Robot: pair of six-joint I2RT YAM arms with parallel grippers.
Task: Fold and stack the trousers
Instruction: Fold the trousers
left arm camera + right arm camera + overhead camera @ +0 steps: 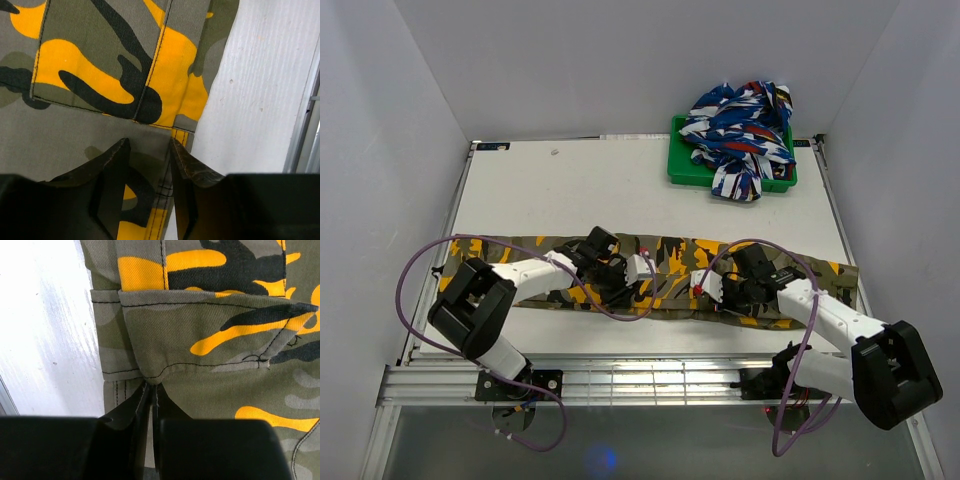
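The camouflage trousers (665, 250) lie in one long strip of olive, black and orange-yellow across the table's front, left to right. My left gripper (618, 290) is down on the strip's left half. In the left wrist view its jaws (149, 145) stand apart, one on each side of the stitched edge of the trousers (100, 65), beside bare table. My right gripper (728, 298) is down on the right half. The right wrist view shows its jaws (151, 386) shut on a pinch of cloth at the corner of a pocket flap on the trousers (210, 340).
A green tray (677, 165) at the back right holds a heap of blue, white and red cloth (740, 135). White table (570, 190) lies behind the strip. A metal rail (650, 380) runs along the near edge between the arm bases. White walls enclose the table.
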